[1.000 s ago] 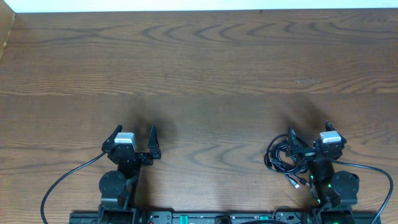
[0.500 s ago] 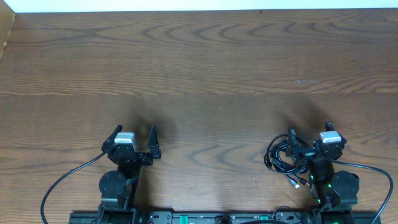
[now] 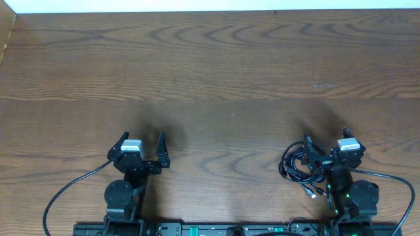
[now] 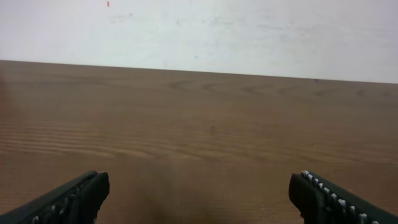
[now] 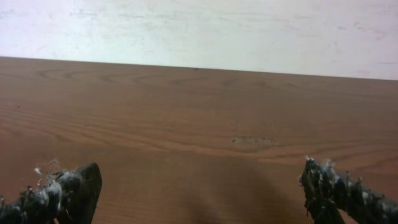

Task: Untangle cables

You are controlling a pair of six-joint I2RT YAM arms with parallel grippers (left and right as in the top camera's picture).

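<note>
The left end effector [image 3: 142, 137] and right end effector [image 3: 326, 136] are held well above the table, jaws spread wide.

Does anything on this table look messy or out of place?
Yes: the cables lie in a knotted black clump at the table's near edge, right by the right gripper, whose open fingers hold nothing.

The cables [image 3: 303, 169] partly vanish beneath the right arm [image 3: 349, 189], strands indistinguishable.
</note>
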